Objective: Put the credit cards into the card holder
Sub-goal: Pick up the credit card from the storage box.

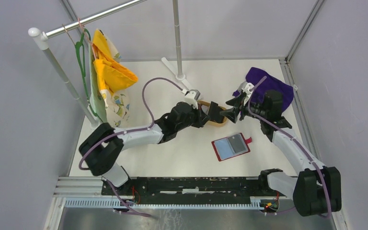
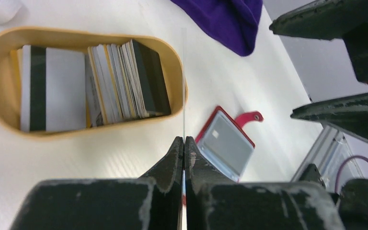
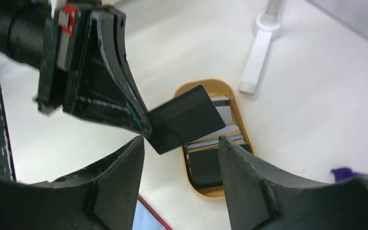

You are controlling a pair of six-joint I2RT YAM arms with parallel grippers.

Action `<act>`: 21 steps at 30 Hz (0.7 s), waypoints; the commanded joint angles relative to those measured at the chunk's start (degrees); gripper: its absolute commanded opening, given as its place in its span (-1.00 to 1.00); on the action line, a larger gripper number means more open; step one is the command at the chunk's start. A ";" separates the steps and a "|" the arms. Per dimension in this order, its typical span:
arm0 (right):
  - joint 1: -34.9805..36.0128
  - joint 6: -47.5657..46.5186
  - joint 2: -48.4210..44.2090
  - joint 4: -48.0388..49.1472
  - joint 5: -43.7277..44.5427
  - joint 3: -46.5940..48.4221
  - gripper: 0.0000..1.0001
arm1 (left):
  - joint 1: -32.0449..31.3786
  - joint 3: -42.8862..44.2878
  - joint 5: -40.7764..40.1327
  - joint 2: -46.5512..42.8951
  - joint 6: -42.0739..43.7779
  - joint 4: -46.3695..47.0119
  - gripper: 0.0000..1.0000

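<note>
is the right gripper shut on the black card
No, the right gripper is open; the black card is pinched by the left gripper.

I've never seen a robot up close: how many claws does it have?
2. The left claw is shut on a black card above the tan tray; the right claw, open, faces it close to that card.

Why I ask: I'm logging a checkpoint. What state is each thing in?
left end effector: shut on the black card
black card: held in the air by one corner
right end effector: open, holding nothing
card holder: lying open on the table
tray: filled with cards
purple cloth: crumpled
</note>
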 commanded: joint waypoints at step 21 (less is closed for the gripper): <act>13.94 21.16 2.45 33.45 -19.79 -12.53 0.54 | -0.06 -38.11 12.77 -34.36 0.51 40.16 -0.96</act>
